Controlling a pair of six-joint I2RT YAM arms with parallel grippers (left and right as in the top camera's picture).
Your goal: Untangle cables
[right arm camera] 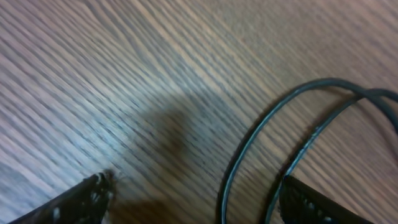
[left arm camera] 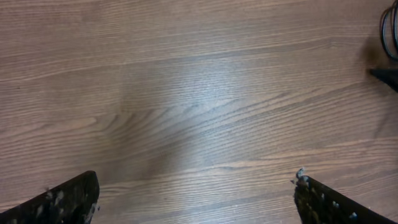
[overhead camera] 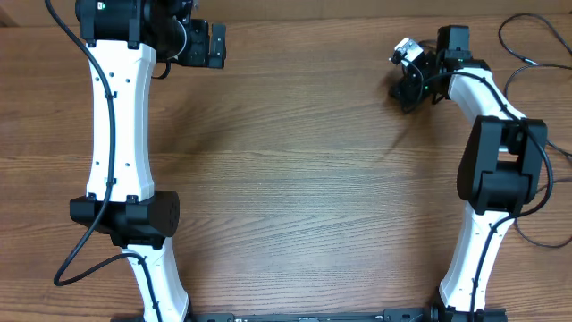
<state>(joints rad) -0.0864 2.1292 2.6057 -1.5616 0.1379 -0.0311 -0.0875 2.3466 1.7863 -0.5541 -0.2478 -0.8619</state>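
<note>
Two cable loops (right arm camera: 247, 143) sit btwn spread right jaws.

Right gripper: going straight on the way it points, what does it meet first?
The right gripper would probably meet the black cable first: two strands run between its open fingers, with the table behind. Depth is unclear.

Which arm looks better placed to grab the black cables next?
The right. In its wrist view the cables lie on the table between the fingers of the open right gripper. The left gripper, also open, faces bare wood, with cable only at its view's far edge.
</note>
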